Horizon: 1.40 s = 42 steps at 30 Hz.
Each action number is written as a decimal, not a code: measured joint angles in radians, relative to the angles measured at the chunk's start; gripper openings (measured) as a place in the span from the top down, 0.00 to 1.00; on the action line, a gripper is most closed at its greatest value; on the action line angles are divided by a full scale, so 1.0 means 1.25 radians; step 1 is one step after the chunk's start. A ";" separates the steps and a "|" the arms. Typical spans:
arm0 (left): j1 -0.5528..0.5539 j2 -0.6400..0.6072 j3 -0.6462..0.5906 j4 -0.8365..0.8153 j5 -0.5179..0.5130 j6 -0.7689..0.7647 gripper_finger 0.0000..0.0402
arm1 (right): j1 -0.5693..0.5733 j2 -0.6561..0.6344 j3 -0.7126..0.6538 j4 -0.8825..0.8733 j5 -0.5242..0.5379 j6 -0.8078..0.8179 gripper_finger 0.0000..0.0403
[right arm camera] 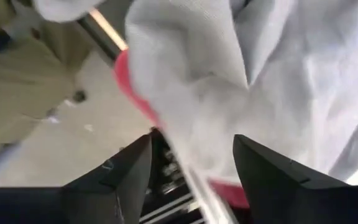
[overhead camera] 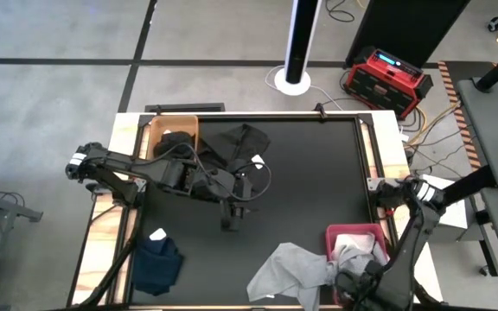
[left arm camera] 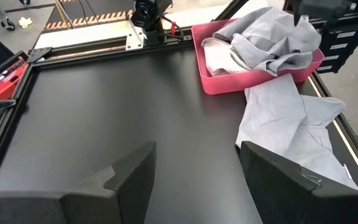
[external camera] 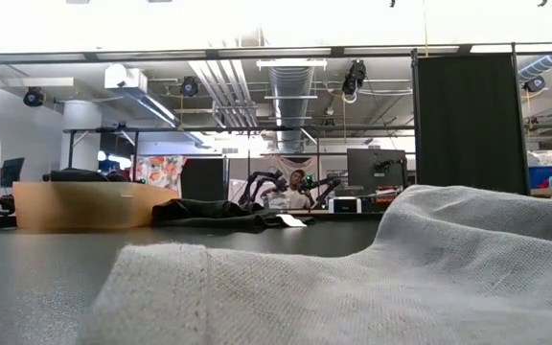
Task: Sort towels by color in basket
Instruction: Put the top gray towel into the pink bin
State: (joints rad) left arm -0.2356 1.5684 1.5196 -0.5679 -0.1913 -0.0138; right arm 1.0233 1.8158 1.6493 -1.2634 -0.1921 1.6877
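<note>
A grey towel point(overhead camera: 288, 272) point(left arm camera: 291, 124) point(external camera: 401, 268) lies on the table beside the pink basket point(overhead camera: 344, 231) point(left arm camera: 229, 84), with more grey and white cloth inside the basket. A black towel point(overhead camera: 245, 142) point(external camera: 218, 213) lies flat beside the tan basket point(overhead camera: 158, 130) point(external camera: 75, 203), which holds black cloth. A navy towel point(overhead camera: 158, 259) lies crumpled near the table's near left corner. My left gripper point(overhead camera: 230, 220) point(left arm camera: 197, 180) is open over bare table at mid-table. My right gripper point(overhead camera: 350, 289) point(right arm camera: 191, 180) is open at the pink basket's near side, close against the grey cloth point(right arm camera: 229, 74). My right gripper's open fingers stand right at the grey cloth where it drapes over the pink basket's rim point(right arm camera: 132, 87). I cannot tell whether they touch the cloth. My left gripper touches nothing.
The black tabletop point(overhead camera: 309, 181) has a raised frame around it. On the floor beyond the far edge stand a red case point(overhead camera: 387, 78) with cables and a white post base point(overhead camera: 294, 82). Bare table lies between the black towel and the pink basket.
</note>
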 joint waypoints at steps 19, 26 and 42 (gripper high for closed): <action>-0.001 -0.005 0.000 0.022 0.000 0.000 0.45 | -0.114 0.003 -0.009 0.056 0.393 -0.201 0.96; -0.001 -0.005 0.000 0.019 0.000 0.000 0.45 | -0.121 0.028 -0.022 0.071 0.299 -0.197 0.98; -0.001 -0.005 0.000 0.014 0.000 0.000 0.45 | -0.013 0.034 -0.026 -0.038 0.202 -0.014 0.98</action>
State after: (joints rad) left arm -0.2371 1.5623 1.5200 -0.5499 -0.1916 -0.0135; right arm 1.0076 1.8587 1.6173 -1.3104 0.0601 1.6705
